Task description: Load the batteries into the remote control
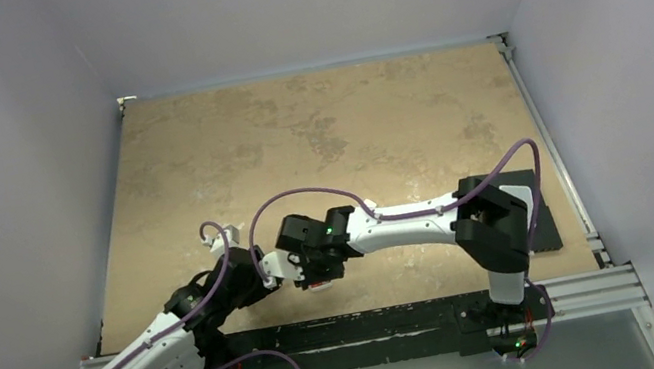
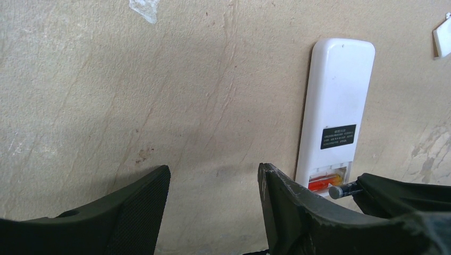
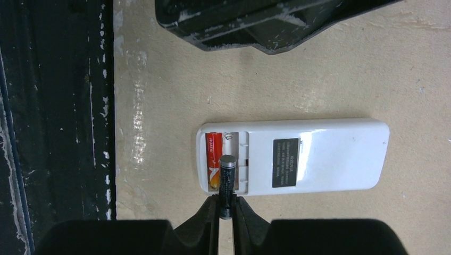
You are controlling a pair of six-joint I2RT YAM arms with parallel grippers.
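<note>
The remote control (image 3: 330,154) lies back up on the tan table, its battery bay open at the near end. One red battery (image 3: 213,154) lies in the bay's left slot. My right gripper (image 3: 227,204) is shut on a second, dark battery (image 3: 227,180), whose metal end points over the empty slot beside the red one. In the left wrist view the same remote control (image 2: 335,90) lies just right of my left gripper (image 2: 213,180), which is open and holds nothing. From above, both grippers (image 1: 302,265) meet over the remote and hide most of it.
A small white plastic piece (image 2: 442,40) lies beyond the remote's far end. The black rail (image 3: 53,127) at the table's near edge runs close to the remote's open end. A black mat (image 1: 535,209) sits at the right side under the right arm.
</note>
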